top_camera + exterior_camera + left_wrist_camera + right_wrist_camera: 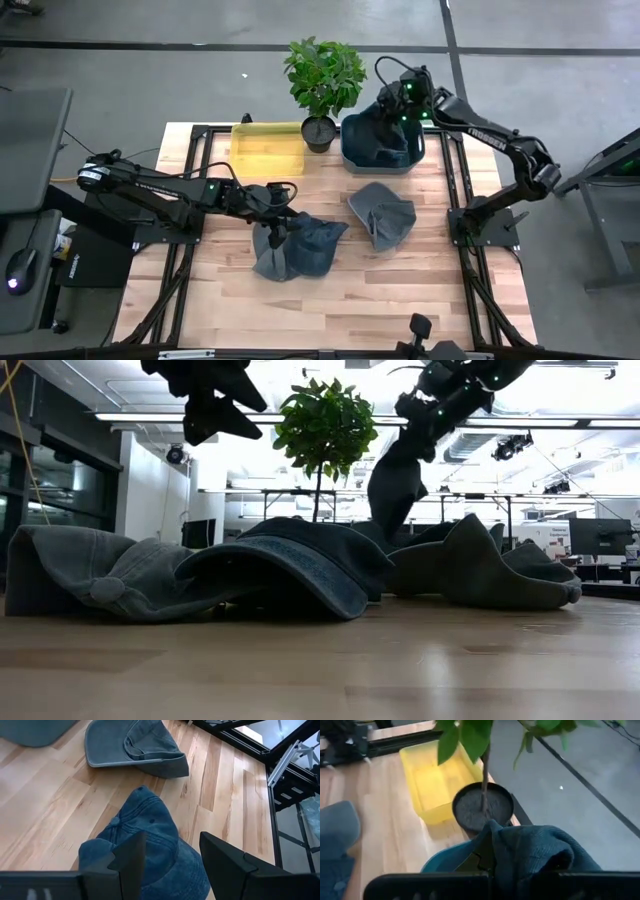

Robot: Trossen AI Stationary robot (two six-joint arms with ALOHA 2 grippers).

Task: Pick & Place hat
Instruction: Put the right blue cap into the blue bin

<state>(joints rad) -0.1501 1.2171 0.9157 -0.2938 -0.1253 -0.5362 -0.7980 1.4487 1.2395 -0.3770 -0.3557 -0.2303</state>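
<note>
High view: right gripper (400, 112) pinches a dark hat (540, 851) over the blue bin (378, 160); left gripper (272, 232), fingers spread, hovers above a blue cap (150, 840).

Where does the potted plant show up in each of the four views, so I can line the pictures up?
High view: the potted plant stands at the table's far edge, between the yellow bin and the blue bin.
Low view: its foliage rises behind the hats, centre top.
Left wrist view: not in it.
Right wrist view: pot and stem at centre, beside the yellow bin.
Shared landmark: the yellow bin, in the high and right wrist views.
</note>
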